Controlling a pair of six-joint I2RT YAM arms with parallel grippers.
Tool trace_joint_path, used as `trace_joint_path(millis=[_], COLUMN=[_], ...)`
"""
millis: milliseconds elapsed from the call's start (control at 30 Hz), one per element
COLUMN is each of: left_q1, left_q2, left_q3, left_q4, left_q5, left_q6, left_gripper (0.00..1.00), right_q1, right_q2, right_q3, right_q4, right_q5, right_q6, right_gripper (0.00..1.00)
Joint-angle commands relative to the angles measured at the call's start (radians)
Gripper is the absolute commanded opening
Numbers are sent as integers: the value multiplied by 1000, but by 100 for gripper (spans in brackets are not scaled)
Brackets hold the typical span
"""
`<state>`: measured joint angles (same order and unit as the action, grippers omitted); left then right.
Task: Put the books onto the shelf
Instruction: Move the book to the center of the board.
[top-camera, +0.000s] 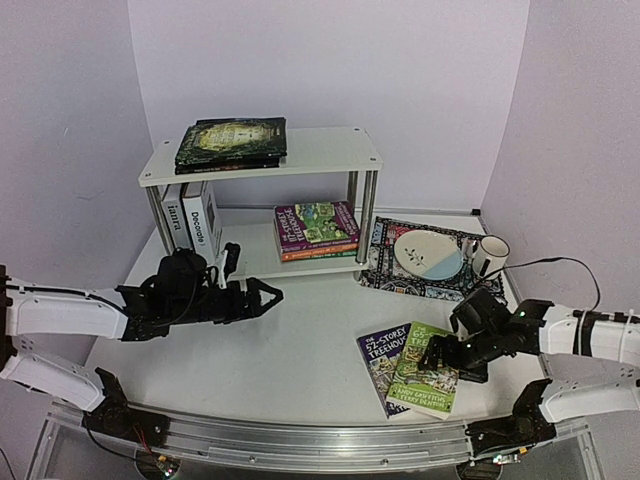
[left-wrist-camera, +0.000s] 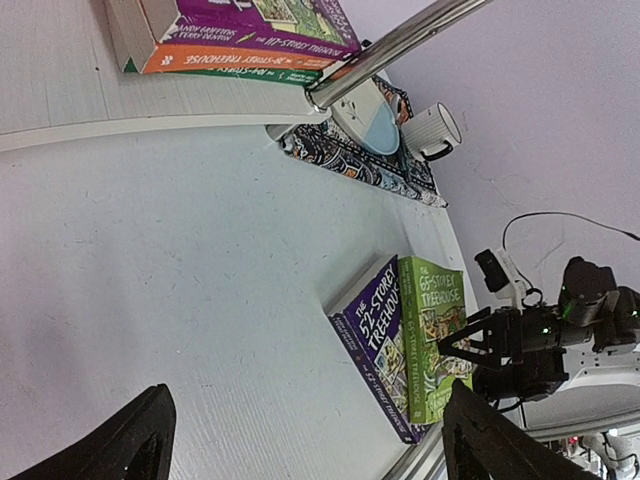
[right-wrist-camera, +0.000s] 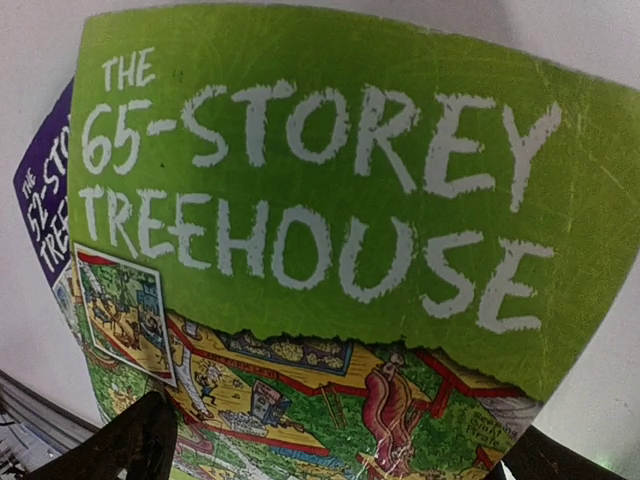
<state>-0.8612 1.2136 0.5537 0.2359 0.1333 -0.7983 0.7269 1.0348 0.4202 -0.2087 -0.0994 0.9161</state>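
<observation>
Two books lie flat at the table's front right: a green "65-Storey Treehouse" (top-camera: 425, 375) (left-wrist-camera: 437, 325) (right-wrist-camera: 330, 200) partly covering a purple "52-Storey Treehouse" (top-camera: 376, 350) (left-wrist-camera: 378, 340) (right-wrist-camera: 38, 200). My right gripper (top-camera: 434, 354) (right-wrist-camera: 335, 445) hovers open just over the green cover, holding nothing. My left gripper (top-camera: 272, 296) (left-wrist-camera: 308, 400) stands open and empty above the bare table in front of the white shelf (top-camera: 330, 150). The shelf holds dark books (top-camera: 232, 142) on top, white hardbacks (top-camera: 192, 222) upright below, and a colourful stack (top-camera: 315, 230) (left-wrist-camera: 250, 40).
A patterned mat (top-camera: 385, 275) (left-wrist-camera: 350, 165) right of the shelf carries a plate (top-camera: 428, 253) (left-wrist-camera: 365, 125) and a striped mug (top-camera: 487, 255) (left-wrist-camera: 435, 130). A chrome shelf post (top-camera: 362, 225) stands beside the mat. A metal rail (top-camera: 300, 440) runs along the near edge.
</observation>
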Motion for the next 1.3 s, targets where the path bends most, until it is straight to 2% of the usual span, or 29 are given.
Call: trace_joint_path(millis=[0, 133, 300, 400, 467, 600, 800, 967, 1133, 1267], left_q1=[-2, 11, 120, 174, 180, 180, 188, 260, 263, 268], left_q2=[-31, -39, -110, -176, -214, -246, -214, -74, 20, 95], left_q3=[-6, -12, -80, -103, -100, -94, -72, 7, 82, 140], left_q4=[27, 17, 12, -14, -71, -115, -115, -113, -102, -102], left_q5=[-34, -41, 1, 8, -26, -49, -100, -11, 13, 55], left_q6=[-28, -48, -104, -100, -92, -61, -12, -2, 39, 56], left_gripper=[94, 94, 94, 94, 95, 96, 100, 100, 100, 100], right_q1=[7, 34, 85, 119, 126, 126, 127, 126, 132, 199], right_q2=[45, 185, 495, 652, 688, 673, 596, 520, 456, 450], right_q3=[-51, 39, 295, 494, 561, 574, 496, 452, 408, 401], right_q4=[252, 362, 490, 465, 429, 349, 264, 249, 271, 273], right_q5=[-151, -147, -202, -239, -230, -166, -105, -104, -148, -131], right_q6=[-4, -44, -129, -212, -245, -302, -354, -333, -263, -252], right_gripper=[98, 96, 95, 94, 96, 98, 98, 98, 98, 98])
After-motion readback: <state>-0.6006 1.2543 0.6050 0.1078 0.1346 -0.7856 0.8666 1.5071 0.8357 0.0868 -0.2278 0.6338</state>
